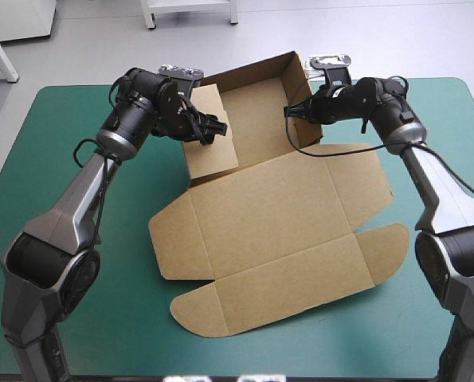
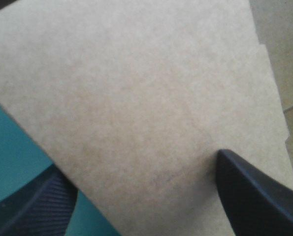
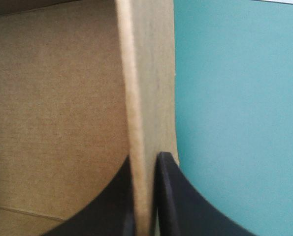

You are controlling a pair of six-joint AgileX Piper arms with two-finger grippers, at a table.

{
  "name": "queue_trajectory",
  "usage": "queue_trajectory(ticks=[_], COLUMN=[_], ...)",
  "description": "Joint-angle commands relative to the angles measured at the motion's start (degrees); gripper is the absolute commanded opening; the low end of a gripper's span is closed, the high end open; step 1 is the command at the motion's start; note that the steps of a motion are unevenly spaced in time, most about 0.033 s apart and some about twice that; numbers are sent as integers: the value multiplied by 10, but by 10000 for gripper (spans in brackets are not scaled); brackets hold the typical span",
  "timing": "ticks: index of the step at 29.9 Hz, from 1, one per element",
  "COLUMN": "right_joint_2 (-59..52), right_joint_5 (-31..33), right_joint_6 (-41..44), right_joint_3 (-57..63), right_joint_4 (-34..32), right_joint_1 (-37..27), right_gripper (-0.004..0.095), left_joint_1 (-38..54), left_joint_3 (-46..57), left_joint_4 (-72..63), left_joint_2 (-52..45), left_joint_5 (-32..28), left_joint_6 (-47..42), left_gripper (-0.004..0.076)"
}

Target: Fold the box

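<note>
Plainly light and stiff, the box (image 1: 268, 215) is 1 cut sheet of brown board. It should hinge readily along its creases, but would likely bow or dent if squeezed mid-panel. The safest holds look like the free edges of the raised walls, close to a crease.

It sits mid-table on the teal-green cover (image 1: 69, 127). Its far half is raised into an open tray, and the lid and its flaps lie flat toward the near edge.

At the tray's left side, the left gripper (image 1: 211, 127) has its 2 black fingers spread wide, with the left wall's panel running between them. 1 finger is on the panel's cover side, partly hidden behind the board, and the other lies against its face, so nothing is pinched.

At the tray's right side, the right gripper (image 1: 298, 111) is pressed almost together on the right wall's edge. It has 1 finger inside the tray and 1 outside, with the board nipped between them.
</note>
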Motion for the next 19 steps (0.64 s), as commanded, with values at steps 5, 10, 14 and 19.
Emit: queue_trajectory(ticks=[5, 10, 14, 19], right_joint_2=[-48, -48, -47, -37], right_joint_5=[-26, -27, -26, -9], right_joint_6=[24, 26, 26, 26], right_joint_3=[-24, -24, -24, -23], right_joint_4=[143, 155, 161, 160], right_joint_1=[11, 11, 11, 11], right_gripper=[1, 1, 1, 0], left_joint_1=[-6, -6, -6, -6], left_joint_3=[-13, -32, -32, -52], left_joint_4=[139, 143, 149, 176], left_joint_2=[-35, -36, -43, -49], left_joint_5=[29, 29, 29, 29], left_joint_6=[10, 10, 10, 20], left_gripper=[533, 533, 532, 532])
